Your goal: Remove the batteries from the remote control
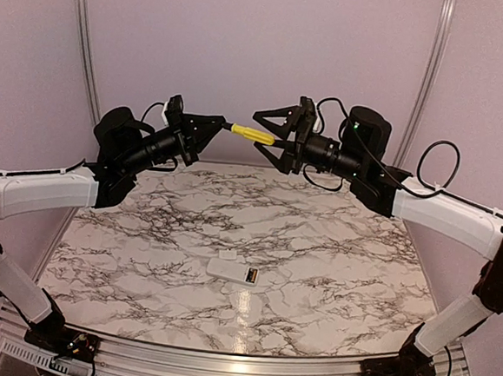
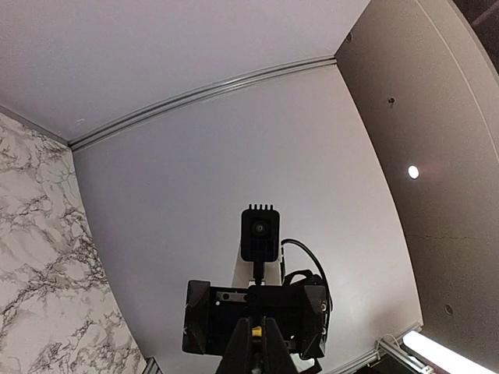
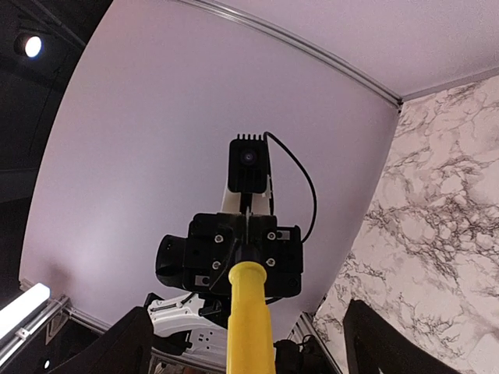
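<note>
The white remote control (image 1: 230,269) lies flat on the marble table, front centre. Its right end has a dark recess with a small brassy battery (image 1: 251,277) in it; I cannot tell whether a second is there. Both arms are raised at the back, facing each other. My left gripper (image 1: 219,124) is shut on the thin black tip of the yellow-handled tool (image 1: 251,134); a bit of yellow (image 2: 256,331) shows past its fingers. My right gripper (image 1: 269,135) is open, its fingers spread wide on either side of the yellow handle (image 3: 250,312) without touching it.
The marble table (image 1: 333,255) has a metal rail along its near edge (image 1: 221,355). Plain walls with aluminium posts (image 1: 87,44) stand behind. The arm bases sit at the front corners.
</note>
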`<action>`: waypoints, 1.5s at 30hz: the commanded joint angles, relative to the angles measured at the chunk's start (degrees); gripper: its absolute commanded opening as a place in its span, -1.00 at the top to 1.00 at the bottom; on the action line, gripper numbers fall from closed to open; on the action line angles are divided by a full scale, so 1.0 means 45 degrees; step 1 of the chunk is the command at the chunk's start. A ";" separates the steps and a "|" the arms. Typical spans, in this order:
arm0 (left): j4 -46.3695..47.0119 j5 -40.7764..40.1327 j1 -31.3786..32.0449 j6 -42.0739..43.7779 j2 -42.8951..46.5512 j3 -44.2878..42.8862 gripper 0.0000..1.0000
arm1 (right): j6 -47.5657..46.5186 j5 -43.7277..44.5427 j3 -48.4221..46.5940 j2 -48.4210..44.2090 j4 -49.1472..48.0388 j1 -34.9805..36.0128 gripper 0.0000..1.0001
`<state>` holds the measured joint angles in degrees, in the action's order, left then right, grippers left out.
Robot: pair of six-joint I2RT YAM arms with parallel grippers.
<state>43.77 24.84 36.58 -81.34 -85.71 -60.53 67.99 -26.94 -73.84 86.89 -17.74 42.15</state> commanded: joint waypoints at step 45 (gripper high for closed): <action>-0.1568 0.0001 0.0348 0.2147 -0.0308 -0.0904 1.00 | -0.0104 -0.0229 -0.1166 0.0447 0.0515 0.0574 0.63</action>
<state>39.97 25.06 37.82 -74.15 -87.64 -64.01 68.69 -26.94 -76.25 88.95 -15.40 43.81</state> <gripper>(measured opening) 0.030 0.200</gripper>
